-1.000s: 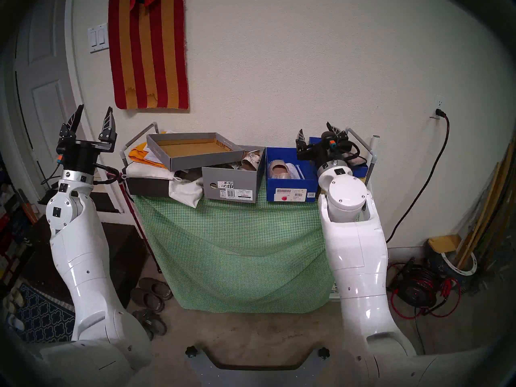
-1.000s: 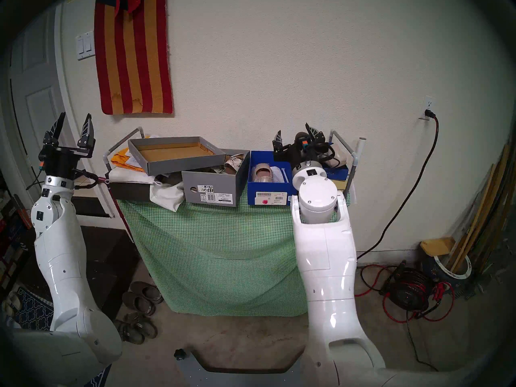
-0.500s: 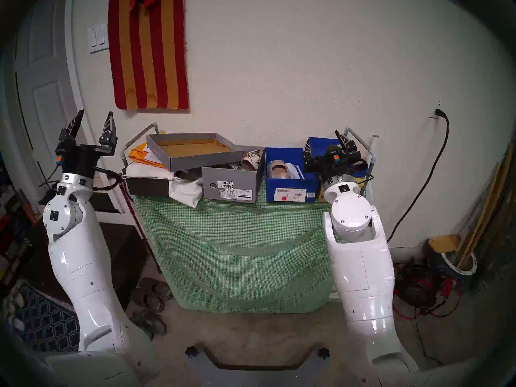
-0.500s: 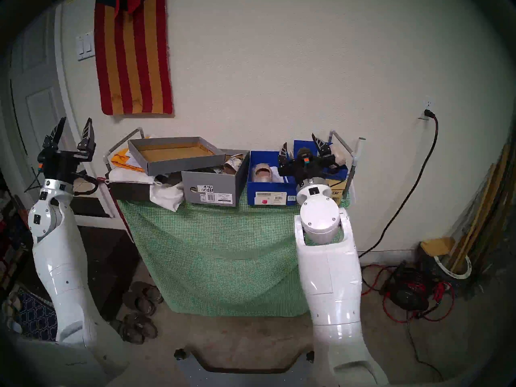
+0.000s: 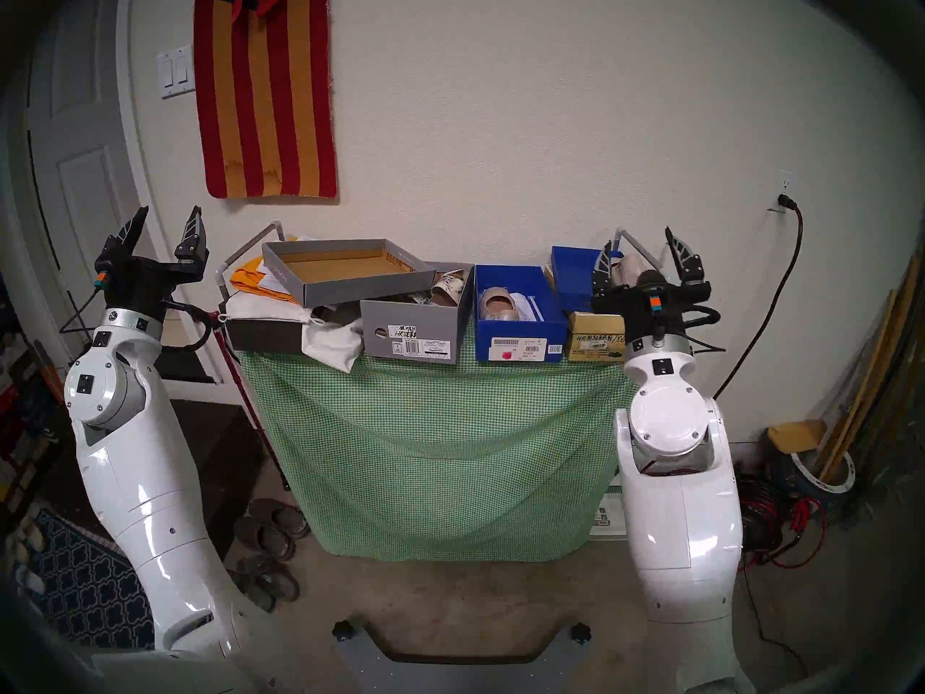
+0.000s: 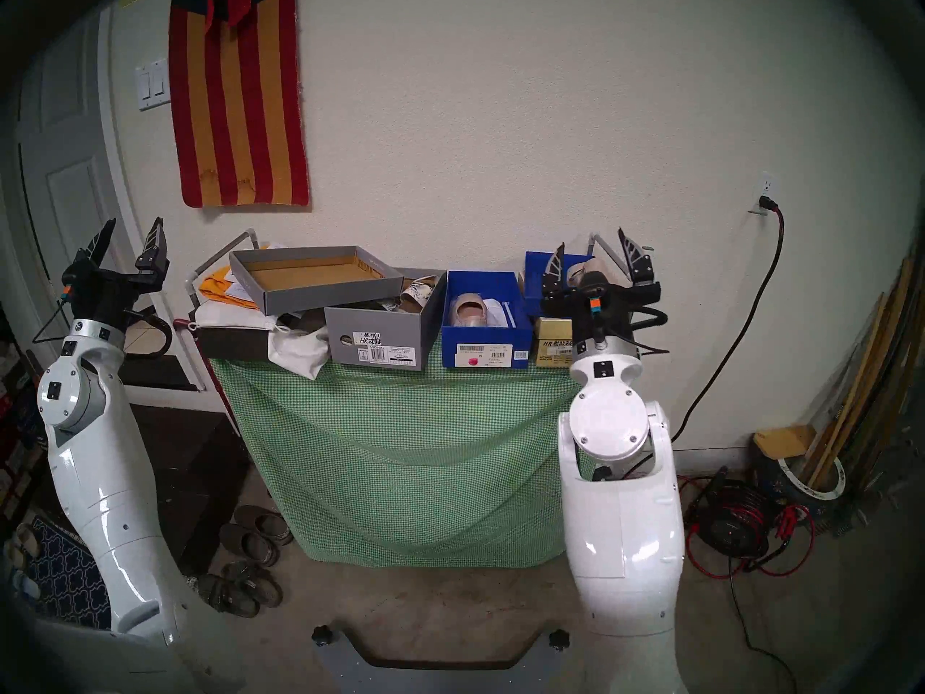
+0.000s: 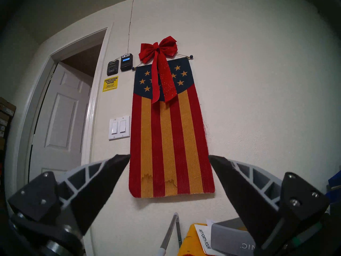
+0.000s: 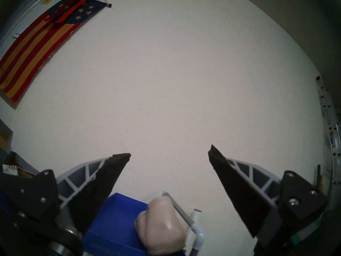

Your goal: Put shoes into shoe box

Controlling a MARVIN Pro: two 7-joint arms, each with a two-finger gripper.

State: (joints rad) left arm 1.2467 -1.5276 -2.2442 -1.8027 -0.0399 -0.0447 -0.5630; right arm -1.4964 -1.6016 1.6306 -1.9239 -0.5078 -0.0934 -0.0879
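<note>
A grey shoe box holds snake-print sandals; its grey lid lies askew on top. A blue shoe box holds one beige ballet flat. The other flat lies on the blue lid at the back right, also in the right wrist view. My right gripper is open and empty, just in front of that flat. My left gripper is open and empty, raised left of the cart, facing the wall.
A gold box sits under the blue lid. A white dust bag, a dark box and orange envelopes crowd the cart's left. A green checked cloth drapes the cart. Grey-brown slip-ons lie on the floor.
My right arm has drawn back and swung right, off the blue box, uncovering the gold box and the second flat. My left arm has dropped a little. Both grippers stay open.
</note>
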